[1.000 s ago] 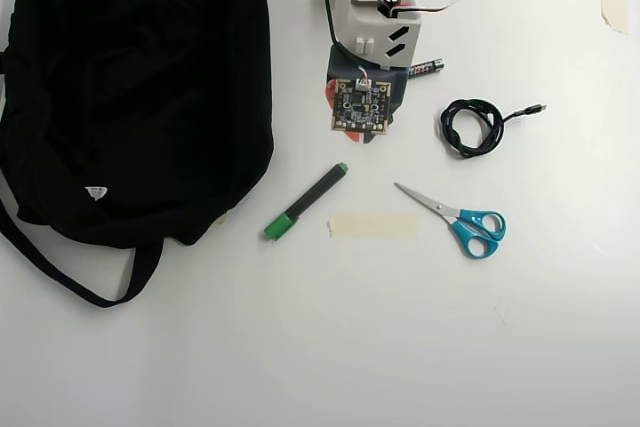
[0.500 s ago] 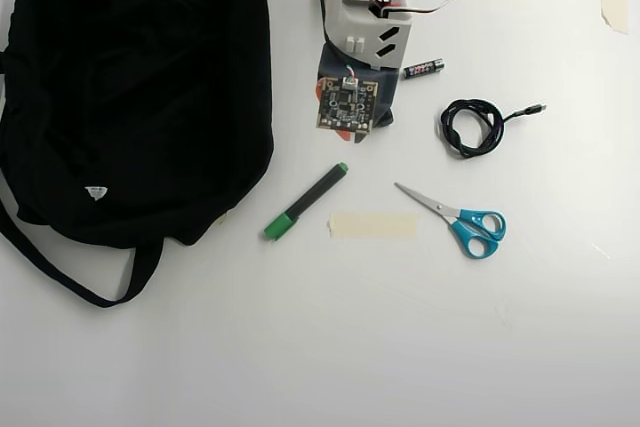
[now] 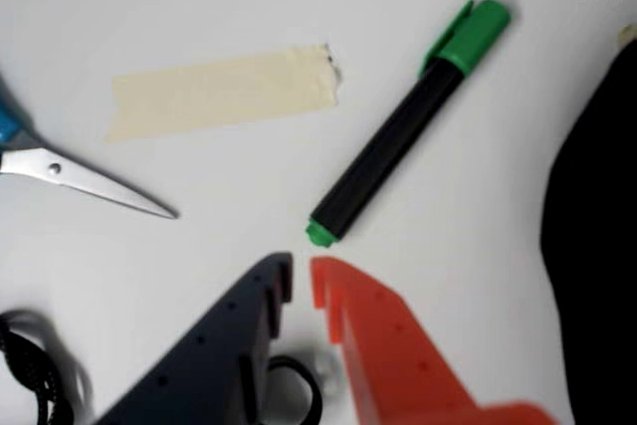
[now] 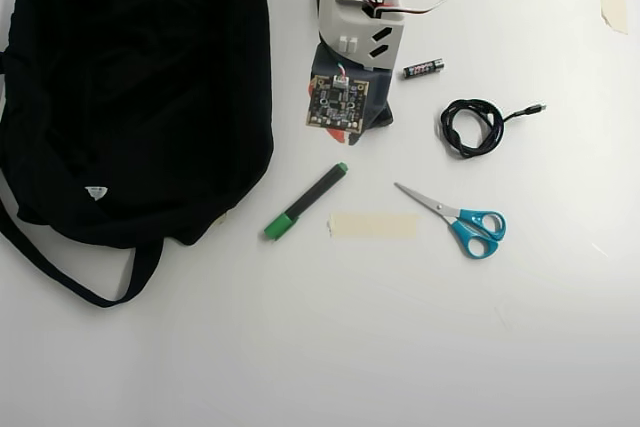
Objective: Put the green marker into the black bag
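Green marker (image 3: 398,136) lies free; end effector (image 3: 301,281) nearly pressed together, seemingly empty; overhead hides fingertips.

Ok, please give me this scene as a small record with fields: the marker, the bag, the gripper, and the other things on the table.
green marker: lies flat and diagonal on the table, free of the gripper
black bag: left of the marker in the overhead view, strap trailing below
gripper: fingertips close together, nothing between them, tips just short of the marker's small green end
scissors: blue handles, right of the marker in the overhead view
tape strip: between marker and scissors
coiled cable
battery: beside the arm
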`<state>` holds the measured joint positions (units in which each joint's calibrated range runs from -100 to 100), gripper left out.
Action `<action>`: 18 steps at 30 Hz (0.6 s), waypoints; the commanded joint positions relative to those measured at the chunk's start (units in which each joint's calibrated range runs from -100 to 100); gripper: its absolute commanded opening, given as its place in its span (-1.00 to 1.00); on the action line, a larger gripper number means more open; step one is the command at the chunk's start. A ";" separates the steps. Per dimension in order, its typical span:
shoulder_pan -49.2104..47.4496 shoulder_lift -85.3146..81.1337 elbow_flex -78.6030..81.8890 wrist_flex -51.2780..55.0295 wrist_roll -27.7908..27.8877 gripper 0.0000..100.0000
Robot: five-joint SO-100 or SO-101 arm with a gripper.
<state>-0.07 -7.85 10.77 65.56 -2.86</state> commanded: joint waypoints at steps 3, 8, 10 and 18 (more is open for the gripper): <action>0.07 2.62 -1.16 -1.91 -0.24 -0.96; 0.60 4.44 -1.79 -3.29 -2.02 -0.96; 0.67 4.44 -1.79 -3.46 -2.23 -0.96; 0.97 4.61 -1.79 -3.55 -4.17 -0.96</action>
<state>0.51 -3.03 10.77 62.82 -5.54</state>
